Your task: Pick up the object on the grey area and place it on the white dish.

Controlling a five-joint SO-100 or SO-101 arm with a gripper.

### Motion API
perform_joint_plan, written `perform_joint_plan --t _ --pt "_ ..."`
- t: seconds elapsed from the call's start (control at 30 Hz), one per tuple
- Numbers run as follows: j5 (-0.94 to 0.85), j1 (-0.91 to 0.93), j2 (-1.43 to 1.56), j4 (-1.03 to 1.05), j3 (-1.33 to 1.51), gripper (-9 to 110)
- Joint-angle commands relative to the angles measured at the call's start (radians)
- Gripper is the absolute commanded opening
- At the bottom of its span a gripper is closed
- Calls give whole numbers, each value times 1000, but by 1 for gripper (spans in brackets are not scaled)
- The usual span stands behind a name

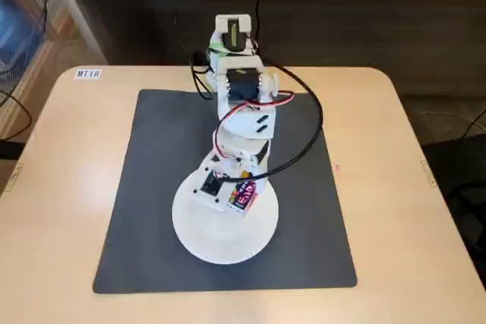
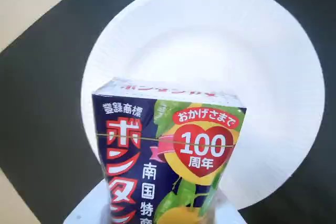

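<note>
Above the white plate (image 1: 225,233), which sits on the grey mat (image 1: 152,187) near its front edge in the fixed view, the gripper (image 1: 237,196) holds the small box (image 1: 244,195) clear of the surface. In the wrist view the box (image 2: 168,156) fills the lower centre of the picture, with the plate (image 2: 220,51) directly beneath and behind it; the jaws are clamped on the box's lower part, mostly out of sight.

Handling, as a judgement: the box appears to be thin printed card, light and fairly stiff, with a glossy face that may slip under a loose grip. Excess pressure could dent the panels. The narrow sides give the firmest hold.

Legible printing in the wrist view: a red heart with "100" and "周年", a banner reading "おかげさまで", small text "登録商標", large red katakana beginning "ボンタン", and "南国特" running down the dark face. A paper tag (image 1: 88,73) at the table's far left corner reads "MT18".
</note>
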Motion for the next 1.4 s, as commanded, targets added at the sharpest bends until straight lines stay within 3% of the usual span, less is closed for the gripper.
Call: perform_joint_plan --t 0.0,0.6,1.0,1.37 --pt "17 25 -12 0 0 12" --pt "34 23 -201 2 9 10" --pt "37 29 -121 2 9 42" --pt "209 54 170 -2 -28 45"
